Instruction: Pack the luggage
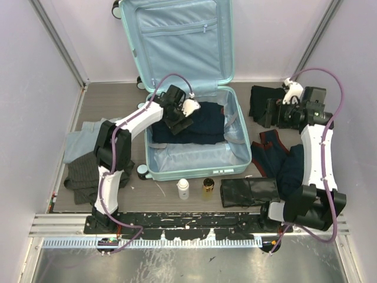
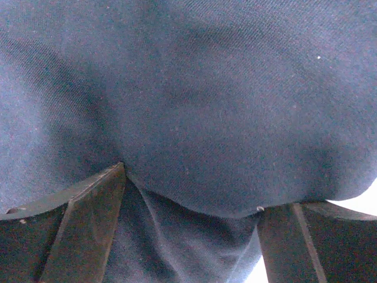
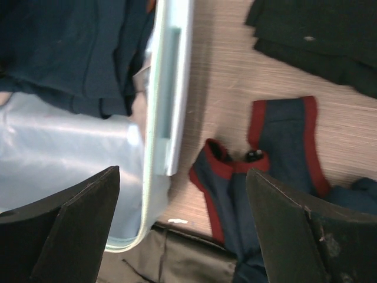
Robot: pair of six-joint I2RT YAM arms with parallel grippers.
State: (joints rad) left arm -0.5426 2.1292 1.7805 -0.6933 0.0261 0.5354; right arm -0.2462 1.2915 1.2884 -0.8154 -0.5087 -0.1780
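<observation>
Far left, a grey clothes pile point(image 1: 82, 165) sits on the table. The left gripper point(image 1: 178, 118) is down inside the luggage point(image 1: 197, 173), pressed onto the navy clothes point(image 1: 203, 121) packed in its back half. Its jaws are wide with cloth bulging between them, and they are opening, not pinching it. The luggage lies open mid-table, lid upright at the back wall. Off its right wall hangs the right gripper point(image 1: 272, 112), jaws spread and empty, over a black garment point(image 1: 262, 97) and near a red-trimmed garment point(image 1: 270, 150).
</observation>
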